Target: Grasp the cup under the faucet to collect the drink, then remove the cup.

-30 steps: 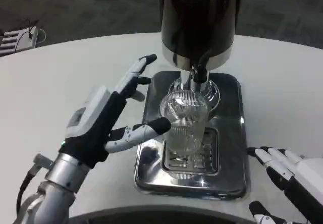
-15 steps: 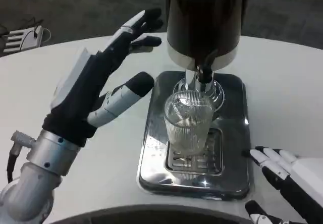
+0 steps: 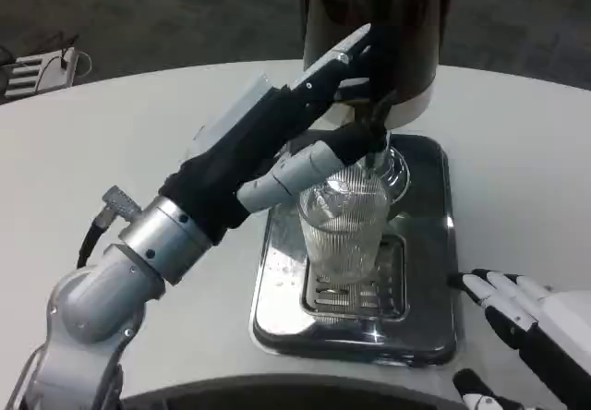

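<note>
Head view: the left hand (image 3: 277, 142) has risen from beside the ribbed clear glass cup (image 3: 343, 228) to the dispenser's faucet (image 3: 374, 142), fingers open; the cup stands on the steel drip tray (image 3: 425, 327), so filling seems next. The right hand (image 3: 531, 322) rests open at the bench's near right edge.

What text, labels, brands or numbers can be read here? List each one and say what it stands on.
None: no readable text in the head view.
The drink dispenser shows a dark body with no legible label.
The ribbed glass cup and the metal drip tray carry no print.
The left hand and right hand show no markings.
</note>
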Robot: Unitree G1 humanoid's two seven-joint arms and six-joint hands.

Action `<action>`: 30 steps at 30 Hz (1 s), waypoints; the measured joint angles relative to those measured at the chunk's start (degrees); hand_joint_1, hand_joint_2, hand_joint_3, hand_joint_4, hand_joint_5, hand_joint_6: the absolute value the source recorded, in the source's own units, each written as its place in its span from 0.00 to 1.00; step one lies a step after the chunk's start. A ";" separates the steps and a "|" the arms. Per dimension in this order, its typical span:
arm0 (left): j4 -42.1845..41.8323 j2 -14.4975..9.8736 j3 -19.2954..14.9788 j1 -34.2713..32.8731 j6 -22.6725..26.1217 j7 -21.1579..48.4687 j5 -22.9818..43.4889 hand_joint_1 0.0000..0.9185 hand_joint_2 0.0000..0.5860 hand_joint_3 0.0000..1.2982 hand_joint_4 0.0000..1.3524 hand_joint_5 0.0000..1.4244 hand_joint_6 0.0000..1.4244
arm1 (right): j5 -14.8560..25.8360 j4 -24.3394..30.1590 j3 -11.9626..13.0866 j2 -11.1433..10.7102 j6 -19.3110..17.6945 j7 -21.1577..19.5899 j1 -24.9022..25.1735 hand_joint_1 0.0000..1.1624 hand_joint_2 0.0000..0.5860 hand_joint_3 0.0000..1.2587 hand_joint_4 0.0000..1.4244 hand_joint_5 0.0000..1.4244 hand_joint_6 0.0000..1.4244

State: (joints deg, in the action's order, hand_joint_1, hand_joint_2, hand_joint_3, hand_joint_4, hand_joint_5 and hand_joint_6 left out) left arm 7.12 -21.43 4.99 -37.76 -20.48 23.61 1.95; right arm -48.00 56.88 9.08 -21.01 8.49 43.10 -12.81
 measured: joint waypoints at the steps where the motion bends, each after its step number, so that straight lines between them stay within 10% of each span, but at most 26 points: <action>1: 0.52 0.06 0.27 -0.45 0.23 0.58 -0.02 0.00 0.15 0.03 0.03 0.13 0.07 | 0.08 0.04 0.02 0.00 0.00 0.00 -0.05 0.26 0.90 0.03 0.00 0.00 0.02; 24: 3.32 -5.40 6.82 -8.14 -4.11 7.48 -12.10 0.00 0.15 0.00 0.00 0.06 0.02 | 7.43 1.62 2.92 0.37 4.14 -0.84 -2.00 0.26 0.89 0.03 0.00 0.00 0.00; 30: 3.08 -6.55 7.26 -8.17 -5.75 6.88 -13.95 0.00 0.14 0.00 0.00 0.06 0.02 | 16.40 1.15 5.61 2.95 8.50 -2.74 -2.14 0.37 0.70 0.00 0.00 0.00 0.04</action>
State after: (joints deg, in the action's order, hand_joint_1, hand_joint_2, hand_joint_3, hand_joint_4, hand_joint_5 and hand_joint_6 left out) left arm 10.19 -27.98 12.25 -45.94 -26.23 30.49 -12.00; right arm -31.60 58.04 14.69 -18.06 16.99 40.35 -14.95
